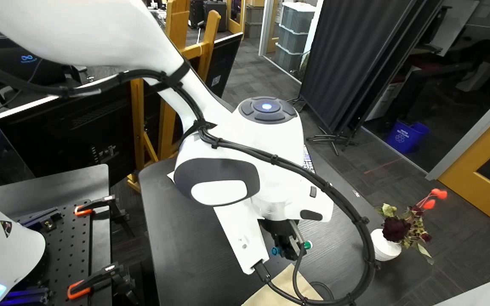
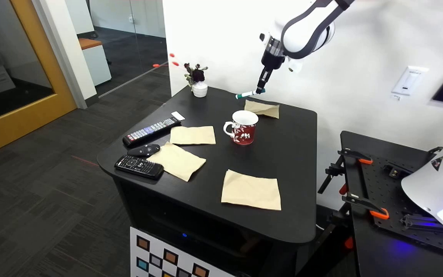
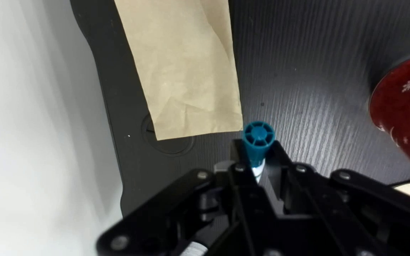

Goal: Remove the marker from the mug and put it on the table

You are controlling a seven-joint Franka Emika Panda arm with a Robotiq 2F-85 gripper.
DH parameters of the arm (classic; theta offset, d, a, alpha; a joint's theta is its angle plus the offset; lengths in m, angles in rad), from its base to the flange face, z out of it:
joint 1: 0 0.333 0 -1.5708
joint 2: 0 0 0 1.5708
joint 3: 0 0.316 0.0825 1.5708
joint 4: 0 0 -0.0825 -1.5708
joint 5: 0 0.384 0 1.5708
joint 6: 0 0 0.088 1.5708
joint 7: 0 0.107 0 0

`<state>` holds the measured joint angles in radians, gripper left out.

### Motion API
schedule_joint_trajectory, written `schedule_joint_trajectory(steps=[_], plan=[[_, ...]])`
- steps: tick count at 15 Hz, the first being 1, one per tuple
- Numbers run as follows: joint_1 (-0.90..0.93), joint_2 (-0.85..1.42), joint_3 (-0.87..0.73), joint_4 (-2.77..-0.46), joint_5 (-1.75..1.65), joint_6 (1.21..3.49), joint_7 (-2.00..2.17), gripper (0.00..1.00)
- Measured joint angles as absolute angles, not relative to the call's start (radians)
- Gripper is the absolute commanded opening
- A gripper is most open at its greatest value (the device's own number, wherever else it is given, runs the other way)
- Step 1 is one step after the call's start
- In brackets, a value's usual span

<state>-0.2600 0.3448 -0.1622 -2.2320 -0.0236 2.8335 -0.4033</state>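
One white wall backs a dark table; from the near side, I watch as a robot's gripper hangs over the far part, closed upon its catch. Nearer stands a red mug, upright around mid-table, handle to the left. The marker, pinched aloft and clear of mug and table alike, tilts slightly, its green end to the left. It looks light, stiff and unlikely to break, though its smooth round body may roll or slide. Mid-length would probably be the steadiest hold; this pinch sits nearer the right end.
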Motion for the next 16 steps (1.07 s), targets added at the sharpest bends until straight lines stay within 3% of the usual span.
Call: schedule_joint_trajectory(steps=[9, 10, 11, 13, 16], plan=[[-0.283, 0.48, -0.113, -2.176, -0.017, 2.984, -0.322, 0.05], [-0.283, 0.49, -0.112, -2.17, -0.017, 2.989, -0.313, 0.13], [-0.283, 0.498, -0.111, -2.165, -0.017, 2.993, -0.307, 0.44], [-0.283, 0.51, -0.111, -2.157, -0.018, 2.997, -0.305, 0.49], [-0.283, 0.518, -0.111, -2.153, -0.018, 2.998, -0.304, 0.7]])
